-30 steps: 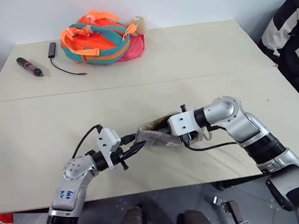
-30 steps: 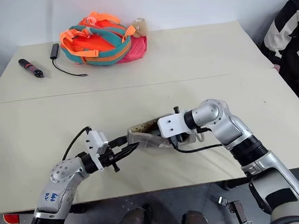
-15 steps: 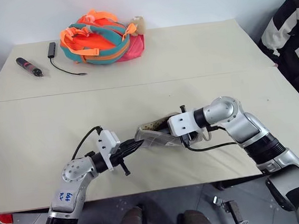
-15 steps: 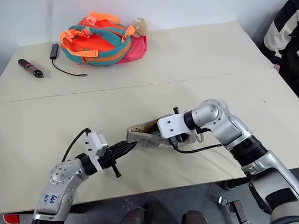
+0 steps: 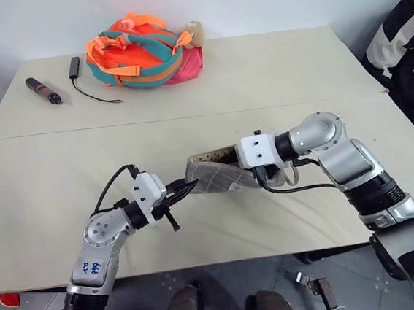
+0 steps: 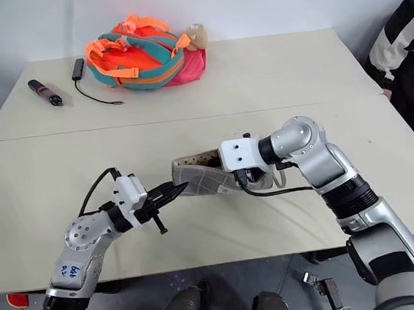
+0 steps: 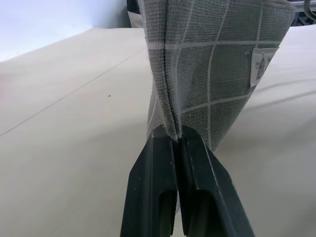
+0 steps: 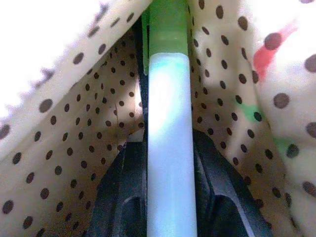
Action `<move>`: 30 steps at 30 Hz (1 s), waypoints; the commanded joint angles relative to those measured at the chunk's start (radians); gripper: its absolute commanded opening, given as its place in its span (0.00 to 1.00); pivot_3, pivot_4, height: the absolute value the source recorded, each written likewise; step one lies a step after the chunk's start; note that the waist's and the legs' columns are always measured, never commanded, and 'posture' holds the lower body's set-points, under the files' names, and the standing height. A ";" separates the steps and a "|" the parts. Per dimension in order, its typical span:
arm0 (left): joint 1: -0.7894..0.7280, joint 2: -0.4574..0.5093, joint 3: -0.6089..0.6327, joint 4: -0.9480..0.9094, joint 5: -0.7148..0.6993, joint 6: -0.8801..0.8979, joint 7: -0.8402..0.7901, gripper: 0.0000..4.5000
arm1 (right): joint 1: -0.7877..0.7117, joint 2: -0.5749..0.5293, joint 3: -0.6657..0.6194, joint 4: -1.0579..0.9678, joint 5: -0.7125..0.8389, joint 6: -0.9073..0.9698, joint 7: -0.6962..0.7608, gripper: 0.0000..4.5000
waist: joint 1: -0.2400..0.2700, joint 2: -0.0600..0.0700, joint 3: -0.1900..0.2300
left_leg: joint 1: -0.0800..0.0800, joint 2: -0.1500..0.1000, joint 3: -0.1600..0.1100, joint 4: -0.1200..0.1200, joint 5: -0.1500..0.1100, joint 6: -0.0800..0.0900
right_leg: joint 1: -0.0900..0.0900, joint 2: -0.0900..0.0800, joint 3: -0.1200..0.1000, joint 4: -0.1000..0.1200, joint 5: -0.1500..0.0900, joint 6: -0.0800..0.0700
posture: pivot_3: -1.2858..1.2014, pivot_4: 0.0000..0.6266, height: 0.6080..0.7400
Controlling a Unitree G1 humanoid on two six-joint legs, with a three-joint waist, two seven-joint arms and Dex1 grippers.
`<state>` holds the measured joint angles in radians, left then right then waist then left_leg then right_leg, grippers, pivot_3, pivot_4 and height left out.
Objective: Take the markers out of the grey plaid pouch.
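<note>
The grey plaid pouch (image 5: 212, 175) hangs stretched between my two grippers over the near table. My left gripper (image 7: 177, 140) is shut on the seam at the pouch's (image 7: 212, 74) left end. My right gripper (image 8: 168, 148) is inside the open mouth, among tan lining (image 8: 74, 148) with dark dots. It is shut on a green marker (image 8: 168, 98) that runs straight out between its fingers (image 8: 123, 197). From the head views the right fingers are hidden inside the pouch (image 6: 198, 178). A second marker is hidden.
An orange, teal and pink backpack (image 5: 142, 51) lies on the far table. Left of it are a thick black stick with a reddish band (image 5: 42, 91) and a thin black cable (image 5: 87, 93). Black-and-white striped fabric (image 5: 401, 41) lies at the right edge.
My left gripper has closed on the pouch's left end. The right hand has risen a little, and the pouch has come up with it.
</note>
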<state>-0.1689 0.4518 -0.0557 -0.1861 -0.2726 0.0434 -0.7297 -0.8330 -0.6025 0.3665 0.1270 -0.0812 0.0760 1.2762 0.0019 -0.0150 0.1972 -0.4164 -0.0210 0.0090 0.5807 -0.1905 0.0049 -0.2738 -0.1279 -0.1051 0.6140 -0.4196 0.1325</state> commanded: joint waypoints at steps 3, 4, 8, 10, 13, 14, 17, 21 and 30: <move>0.033 0.002 -0.023 -0.015 -0.003 0.034 -0.015 0.00 | -0.034 -0.005 -0.016 0.023 -0.063 -0.059 -0.090 0.15 | -0.002 0.000 0.000 | 0.000 0.000 0.000 0.000 0.000 0.000 | 0.000 0.000 0.000 0.000 0.000 0.000 | 0.52 0.24 1.00; 0.025 -0.003 -0.027 -0.019 0.000 0.039 -0.010 0.00 | -0.033 0.009 0.002 0.026 -0.078 -0.084 -0.103 0.15 | -0.002 0.000 0.000 | 0.000 0.000 0.000 0.000 0.000 0.000 | 0.000 0.000 0.000 0.000 0.000 0.000 | 0.52 0.24 1.00; -0.008 -0.018 -0.034 -0.032 0.011 0.053 0.006 0.00 | 0.019 0.074 0.018 -0.007 -0.052 -0.046 -0.108 0.15 | -0.001 0.000 0.000 | 0.000 0.000 0.000 0.001 0.000 0.000 | 0.000 0.000 0.000 0.001 0.000 0.000 | 0.52 0.24 1.00; -0.011 -0.018 -0.036 -0.036 0.016 0.057 0.007 0.00 | 0.044 0.071 0.035 -0.002 -0.083 -0.076 -0.121 0.15 | -0.001 0.000 0.000 | 0.000 0.000 0.000 0.001 0.000 0.000 | 0.000 0.000 0.000 0.001 0.000 0.000 | 0.52 0.24 1.00; 0.004 -0.011 -0.040 -0.040 0.030 0.055 0.003 0.00 | 0.065 0.067 0.033 -0.012 -0.090 -0.077 -0.121 0.15 | 0.000 0.000 0.000 | 0.000 0.000 0.000 0.001 0.000 0.000 | 0.000 0.000 0.000 0.001 0.000 0.000 | 0.52 0.24 1.00; 0.013 -0.008 -0.043 -0.042 0.037 0.051 -0.001 0.00 | 0.067 0.067 0.030 -0.013 -0.089 -0.071 -0.118 0.15 | 0.000 0.000 0.000 | 0.000 0.000 0.000 0.001 0.000 0.000 | 0.000 0.000 0.000 0.001 0.000 0.000 | 0.52 0.24 1.00; 0.024 -0.010 -0.047 -0.050 0.034 0.050 -0.007 0.00 | 0.066 0.065 0.027 -0.007 -0.097 -0.064 -0.120 0.15 | 0.000 0.000 0.000 | 0.000 0.000 0.000 0.001 0.000 0.000 | 0.000 0.000 0.000 0.001 0.000 0.000 | 0.52 0.24 1.00; 0.020 -0.008 -0.054 -0.040 0.043 0.042 -0.010 0.00 | 0.067 0.062 0.021 -0.012 -0.105 -0.052 -0.133 0.45 | 0.001 0.000 0.000 | 0.000 0.000 0.000 0.001 0.000 0.000 | 0.000 0.000 0.000 0.001 0.000 0.000 | 0.52 0.24 1.00; 0.027 -0.002 -0.057 -0.033 0.051 0.033 -0.016 0.00 | 0.056 -0.018 0.040 0.006 -0.170 -0.140 -0.121 0.67 | 0.002 0.000 0.000 | 0.000 0.000 0.000 0.001 0.000 0.000 | 0.000 0.000 0.000 0.001 0.000 0.000 | 0.52 0.24 1.00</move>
<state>-0.1496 0.4461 -0.1077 -0.1897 -0.2278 0.0876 -0.7368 -0.7617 -0.5983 0.4188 0.1281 -0.2348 -0.0440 1.1645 0.0041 -0.0149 0.1973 -0.4164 -0.0211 0.0087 0.5819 -0.1905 0.0049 -0.2737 -0.1278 -0.1049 0.6150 -0.4195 0.1326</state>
